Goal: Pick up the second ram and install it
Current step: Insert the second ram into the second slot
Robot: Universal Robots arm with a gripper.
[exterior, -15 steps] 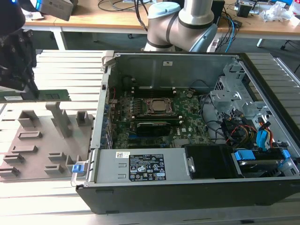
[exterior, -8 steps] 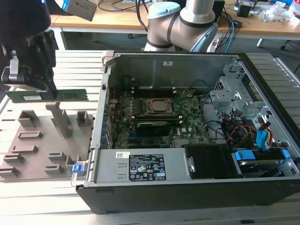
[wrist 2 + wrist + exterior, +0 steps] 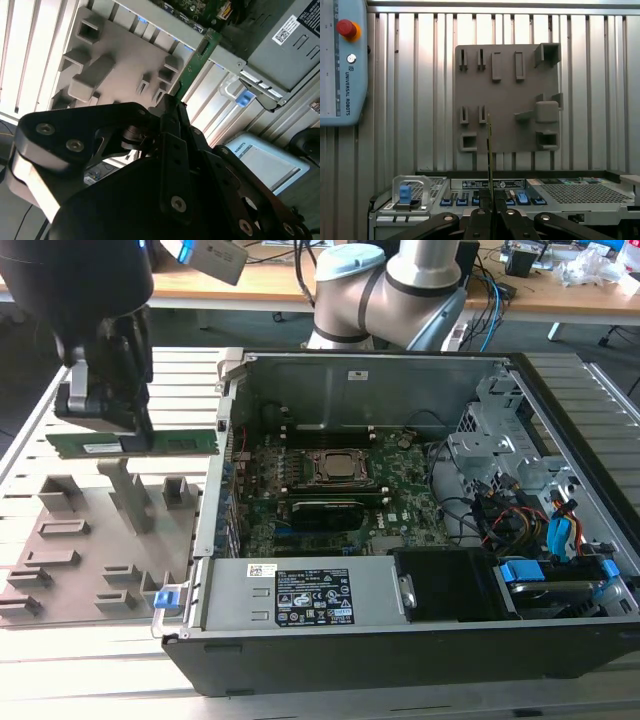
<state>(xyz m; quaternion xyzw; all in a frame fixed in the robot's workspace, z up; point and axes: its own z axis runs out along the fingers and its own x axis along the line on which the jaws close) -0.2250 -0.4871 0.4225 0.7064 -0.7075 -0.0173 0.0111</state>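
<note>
Currently the fingers [image 3: 138, 418] pinch the second ram [image 3: 185, 442] near its middle, holding it level above the grey holder tray [image 3: 60, 570] on the table [image 3: 90, 680], at the left of the exterior view beside the open computer case [image 3: 420, 640]. The stick is judged light, thin and stiff, yet fragile: grip the flat faces mid-length, keep pressure off the contact edge, and avoid twisting

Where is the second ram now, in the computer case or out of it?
Out. The gripper holds the second ram above the grey fixture, outside the computer case.
</note>
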